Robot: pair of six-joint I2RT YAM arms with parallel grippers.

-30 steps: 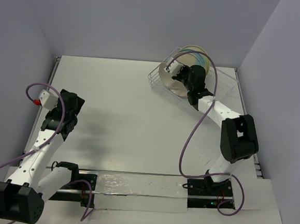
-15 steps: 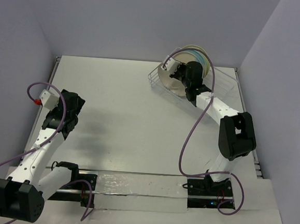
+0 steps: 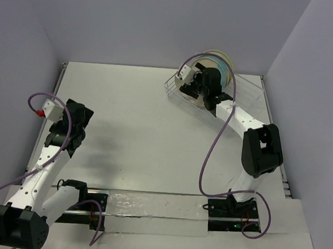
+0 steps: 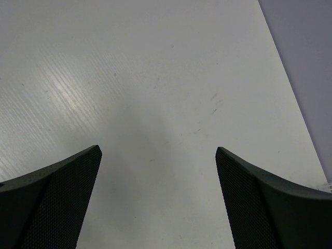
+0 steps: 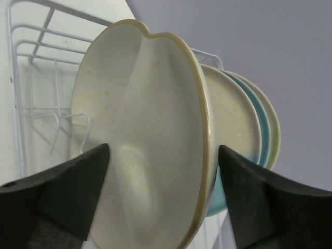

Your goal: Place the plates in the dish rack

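The cream divided plate stands on edge in the white wire dish rack at the table's far right. My right gripper is open, one finger on each side of this plate's rim; the left finger lies before its face. Just behind it stand a cream and pale blue plate and a pale green-edged plate, seen from above as upright rims. My left gripper is open over bare table at the left, holding nothing.
Grey walls close in the table on three sides, and the rack sits close to the back right corner. The table's right edge shows in the left wrist view. A purple cable hangs along the right arm.
The right gripper's fingers have spread apart from the divided plate, which now stands in the rack on its own. The right wrist has shifted slightly left and back. The left arm barely moved.
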